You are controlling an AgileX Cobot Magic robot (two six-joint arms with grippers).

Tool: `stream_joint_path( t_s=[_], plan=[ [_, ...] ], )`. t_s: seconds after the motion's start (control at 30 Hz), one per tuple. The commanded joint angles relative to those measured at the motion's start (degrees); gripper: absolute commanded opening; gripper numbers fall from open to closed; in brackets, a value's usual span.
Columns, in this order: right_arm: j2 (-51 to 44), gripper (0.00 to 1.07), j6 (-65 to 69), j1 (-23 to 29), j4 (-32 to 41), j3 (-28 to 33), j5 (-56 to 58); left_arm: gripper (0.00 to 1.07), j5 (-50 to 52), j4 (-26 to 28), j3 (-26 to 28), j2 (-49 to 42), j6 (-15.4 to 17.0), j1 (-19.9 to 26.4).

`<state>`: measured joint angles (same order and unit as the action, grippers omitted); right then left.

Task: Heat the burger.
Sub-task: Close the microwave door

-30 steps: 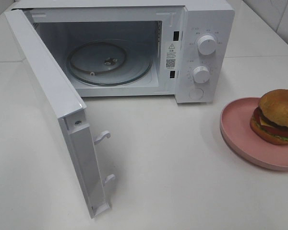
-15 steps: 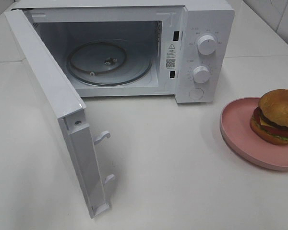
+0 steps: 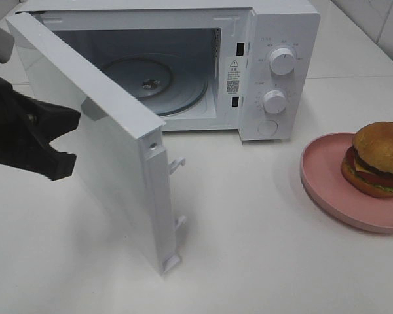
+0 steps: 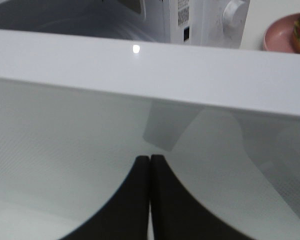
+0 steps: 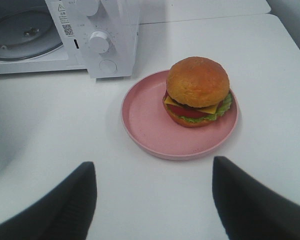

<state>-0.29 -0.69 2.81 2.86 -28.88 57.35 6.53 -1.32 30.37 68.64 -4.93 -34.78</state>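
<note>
At the far left of the high view, the left pincer (image 3: 59, 140) sits at the outer face of the microwave door (image 3: 111, 150), its dark fingers (image 4: 140, 200) pressed together with no gap between them and nothing held; the wrist view shows their tips right up against the door's window panel. That door stands partly swung out from the white microwave (image 3: 275, 39), hinged on its left side, with two latch hooks (image 3: 177, 163) jutting from its free edge. Behind the door the oven cavity is open to view, and a glass turntable (image 3: 170, 82) lies flat on its floor. Two round knobs (image 3: 281, 61) sit one above the other on the control panel at the microwave's right. Further right, on the white desk (image 3: 249, 229), a pink plate (image 3: 321, 176) rests close to the microwave's front right corner, and the burger (image 3: 378, 159) sits upright on the plate, toward its right side. Over the desk near the plate, the right pincer (image 5: 155, 200) has its jaws spread wide, empty, and clear of the plate and burger.
</note>
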Motion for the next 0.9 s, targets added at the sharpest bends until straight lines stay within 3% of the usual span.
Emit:
stream_joint_path(
  t_s=[0.03, 0.33, 0.43, 0.77, 0.9],
  plan=[
    [-1.4, 0.64, -0.5, -0.2, -0.2, 0.0, 0.1, 0.00, 6.0, -0.1, 0.3, 1.9, 0.1, 0.1],
    [-1.4, 0.64, -0.5, -0.2, -0.2, 0.0, 0.1, 0.00, 19.9, -0.1, 1.0, 11.7, 0.1, 0.1],
    [-1.4, 0.64, -0.5, -0.2, -0.2, 0.0, 0.1, 0.00, 20.2, -0.1, 1.4, 12.4, 0.1, 0.1],
    [-1.4, 0.64, -0.5, -0.2, -0.2, 0.0, 0.1, 0.00, 20.2, -0.8, 9.0, 20.6, 0.1, 0.1],
    [-1.4, 0.64, -0.5, -0.2, -0.2, 0.0, 0.1, 0.00, 20.2, -0.8, 14.4, 25.3, 0.1, 0.1]
  ],
)
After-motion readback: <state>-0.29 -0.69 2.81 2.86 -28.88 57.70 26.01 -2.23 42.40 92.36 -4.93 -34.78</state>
